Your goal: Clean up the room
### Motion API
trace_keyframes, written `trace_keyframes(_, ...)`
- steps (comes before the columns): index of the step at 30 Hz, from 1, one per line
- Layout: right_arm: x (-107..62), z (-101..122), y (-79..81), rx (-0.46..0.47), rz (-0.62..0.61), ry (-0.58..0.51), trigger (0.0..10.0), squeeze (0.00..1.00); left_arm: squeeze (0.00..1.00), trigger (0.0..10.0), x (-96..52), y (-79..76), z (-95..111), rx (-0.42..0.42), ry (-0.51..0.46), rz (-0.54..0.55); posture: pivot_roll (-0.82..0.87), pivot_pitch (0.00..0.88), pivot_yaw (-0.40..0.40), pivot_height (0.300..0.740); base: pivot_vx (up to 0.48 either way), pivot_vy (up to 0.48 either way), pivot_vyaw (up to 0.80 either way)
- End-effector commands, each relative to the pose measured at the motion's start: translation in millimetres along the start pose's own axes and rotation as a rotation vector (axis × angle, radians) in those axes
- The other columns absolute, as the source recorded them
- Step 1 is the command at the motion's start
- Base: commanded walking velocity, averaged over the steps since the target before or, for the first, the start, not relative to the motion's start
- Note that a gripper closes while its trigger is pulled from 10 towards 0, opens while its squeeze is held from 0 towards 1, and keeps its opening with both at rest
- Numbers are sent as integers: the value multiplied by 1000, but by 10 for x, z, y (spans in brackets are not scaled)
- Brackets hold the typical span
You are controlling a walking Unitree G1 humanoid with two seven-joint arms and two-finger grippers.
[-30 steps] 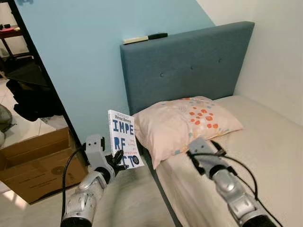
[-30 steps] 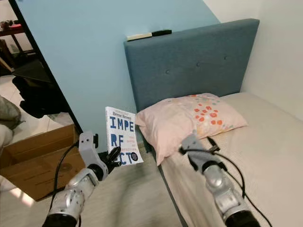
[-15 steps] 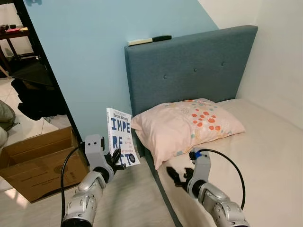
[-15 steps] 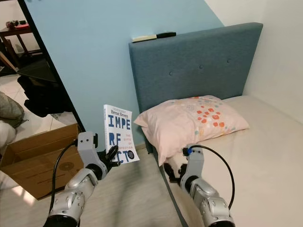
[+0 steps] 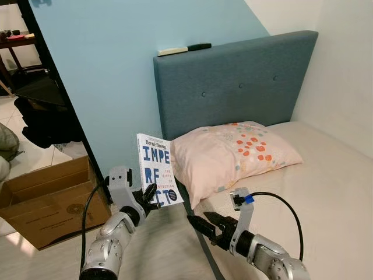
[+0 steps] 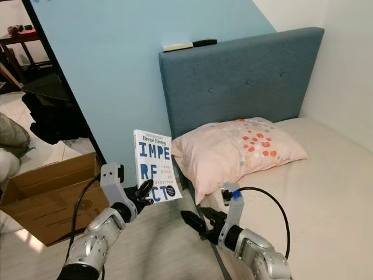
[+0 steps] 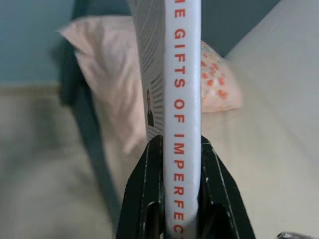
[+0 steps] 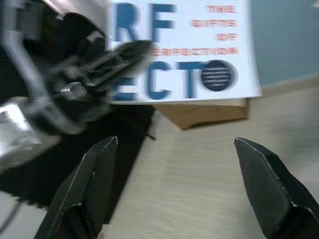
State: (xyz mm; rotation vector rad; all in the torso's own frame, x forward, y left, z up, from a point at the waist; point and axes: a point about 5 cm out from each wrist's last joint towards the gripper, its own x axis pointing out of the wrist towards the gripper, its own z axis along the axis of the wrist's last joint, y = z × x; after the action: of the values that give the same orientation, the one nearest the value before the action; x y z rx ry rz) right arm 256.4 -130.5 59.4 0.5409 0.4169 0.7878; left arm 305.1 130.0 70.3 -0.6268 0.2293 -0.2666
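Silver jointed arms, black cables, black two-fingered left end effector (image 5: 147, 197), right end effector (image 5: 204, 224)

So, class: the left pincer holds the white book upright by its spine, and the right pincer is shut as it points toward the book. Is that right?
Not quite. The left pincer does hold the white book upright by its spine, but the right pincer is open, not shut; the right wrist view shows its fingers spread wide apart, pointing toward the book.

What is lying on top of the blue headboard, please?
Two slim items lie end to end on the headboard: a pale flat one and a black one. What they are is unclear.
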Motion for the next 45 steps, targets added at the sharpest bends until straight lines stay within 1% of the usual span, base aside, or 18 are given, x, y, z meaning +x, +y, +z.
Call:
trace_keyframes(1,23,-2,62,23,39,-5,10000,0,0,10000,26,-60,120,-35,-45,-35,55,5,65,740,0,0,0)
trace_keyframes(3,38,34,124,61,75,-40,10000,0,0,10000,29,-70,115,-117,-44,-44,54,4,68,740,0,0,0)
trace_keyframes(4,38,34,124,61,75,-40,10000,0,0,10000,29,-70,115,-117,-44,-44,54,4,68,740,0,0,0)
trace_keyframes(6,41,61,143,88,99,-66,10000,0,0,10000,37,-80,122,-175,-57,-45,55,5,70,740,0,0,0)
trace_keyframes(10,39,66,139,94,100,-70,10000,0,0,10000,45,-79,135,-204,-69,-37,56,4,71,740,0,0,0)
trace_keyframes(11,29,71,135,103,103,-75,10000,0,0,10000,56,-73,163,-248,-89,-26,55,6,73,740,0,0,0)
trace_keyframes(12,29,71,135,103,103,-75,10000,0,0,10000,56,-73,163,-248,-89,-26,55,6,73,740,0,0,0)
trace_keyframes(14,12,78,125,116,102,-83,10000,0,0,10000,71,-56,209,-325,-118,-9,54,6,75,740,0,0,0)
trace_keyframes(15,12,78,125,116,102,-83,10000,0,0,10000,71,-56,209,-325,-118,-9,54,6,75,740,0,0,0)
trace_keyframes(20,-12,98,107,169,80,-118,10000,0,0,10000,53,-17,244,-447,-124,-3,54,5,78,740,0,0,0)
trace_keyframes(21,-12,98,107,169,80,-118,10000,0,0,10000,53,-17,244,-447,-124,-3,54,5,78,740,0,0,0)
trace_keyframes(26,-3,171,85,274,64,-200,10000,0,0,10000,20,1,233,-504,-116,-4,57,3,79,740,0,0,0)
trace_keyframes(29,26,185,140,404,124,-225,10000,0,0,10000,5,-42,195,-519,-90,-29,60,5,79,740,0,0,0)
trace_keyframes(33,40,185,169,459,155,-227,10000,0,0,10000,5,-65,185,-529,-81,-36,60,5,79,740,0,0,0)
trace_keyframes(34,55,173,206,494,184,-206,10000,0,0,10000,10,-87,175,-533,-75,-41,60,7,78,740,0,0,0)
trace_keyframes(36,55,173,206,494,184,-206,10000,0,0,10000,10,-87,175,-533,-75,-41,60,7,78,740,0,0,0)
trace_keyframes(39,77,121,284,563,239,-127,10000,0,0,10000,38,-147,167,-558,-70,-61,59,8,75,740,0,0,0)
trace_keyframes(45,73,95,291,597,241,-85,10000,0,0,10000,50,-176,176,-573,-66,-79,59,7,72,740,0,0,0)
